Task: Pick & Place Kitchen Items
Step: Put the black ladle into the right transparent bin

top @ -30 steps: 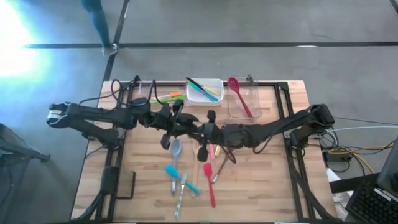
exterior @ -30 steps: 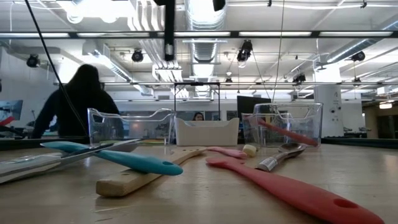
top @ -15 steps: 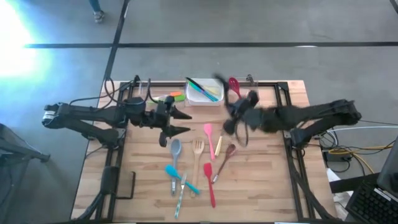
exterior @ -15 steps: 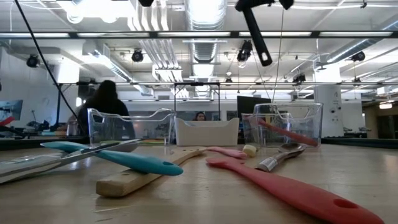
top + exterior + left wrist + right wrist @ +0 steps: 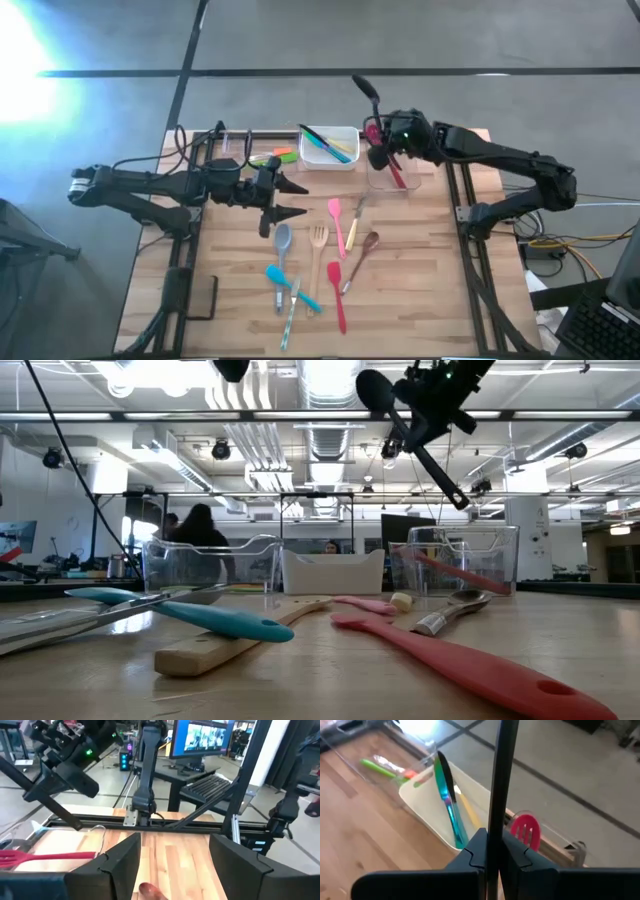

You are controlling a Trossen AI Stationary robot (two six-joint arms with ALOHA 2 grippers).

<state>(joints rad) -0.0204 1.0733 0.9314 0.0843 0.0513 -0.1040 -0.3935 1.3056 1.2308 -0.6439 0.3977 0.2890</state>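
Observation:
My right gripper (image 5: 380, 135) is shut on a black ladle (image 5: 412, 435), high over the clear tub (image 5: 392, 168) at the table's far right. The ladle's bowl (image 5: 360, 84) points up and away from the table. My left gripper (image 5: 290, 197) is open and empty above the table's left middle, its fingers (image 5: 122, 862) pointing toward the right edge. Several utensils lie flat on the table: a pink spatula (image 5: 336, 216), a wooden fork (image 5: 318, 246), a grey spoon (image 5: 282, 240), a teal spatula (image 5: 280, 277) and a red spatula (image 5: 338, 292). My right gripper pinches the ladle's straight handle (image 5: 496, 822) between its two fingers, around the middle of its length. The fingers lie across the handle. The ladle is lifted clear, tilted, with its bowl (image 5: 375, 390) uppermost and its free handle end (image 5: 457, 500) lower.
A white tub (image 5: 328, 146) at the far middle holds teal and yellow utensils. The clear right tub holds a red slotted spatula (image 5: 385, 155). A clear tub (image 5: 235, 150) at the far left holds green and orange utensils. A person shows beyond the table in the low view (image 5: 200, 530).
My right gripper has swung from the table's middle toward the far right, carrying the black ladle clear of the table to above the clear right tub. The ladle has tipped, bowl uppermost. A person in the room behind has walked across.

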